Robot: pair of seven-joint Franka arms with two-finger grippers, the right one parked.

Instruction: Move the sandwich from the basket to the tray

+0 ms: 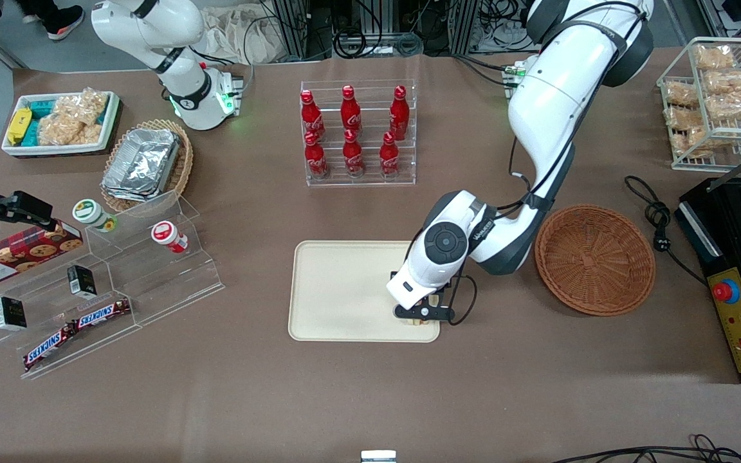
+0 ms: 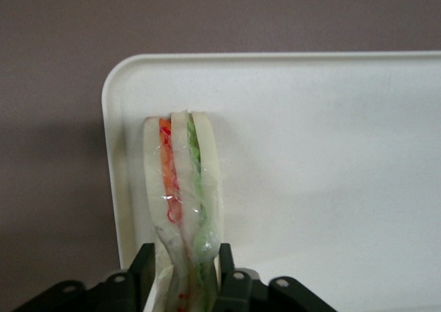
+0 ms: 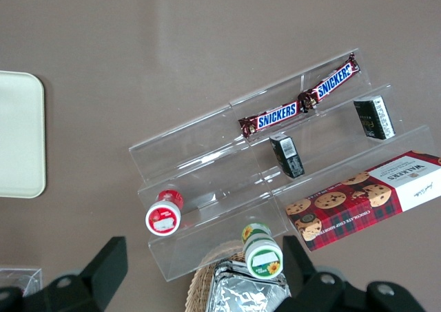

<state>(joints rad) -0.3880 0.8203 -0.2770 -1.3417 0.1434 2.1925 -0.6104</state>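
My left gripper (image 1: pixel 423 315) is low over the cream tray (image 1: pixel 345 289), at its corner nearest the front camera on the working arm's side. It is shut on the wrapped sandwich (image 2: pixel 182 181), whose pale bread and orange and green filling are pinched between the black fingers (image 2: pixel 142 264). The sandwich stands on edge against the tray's surface (image 2: pixel 331 153), close to the rim; in the front view only a sliver (image 1: pixel 417 320) shows under the gripper. The round brown wicker basket (image 1: pixel 594 257) lies empty beside the tray, toward the working arm's end.
A rack of red cola bottles (image 1: pixel 354 132) stands farther from the front camera than the tray. A clear stepped shelf with snack bars and jars (image 1: pixel 107 283) lies toward the parked arm's end. A black appliance (image 1: pixel 740 270) and its cable (image 1: pixel 657 218) are near the basket.
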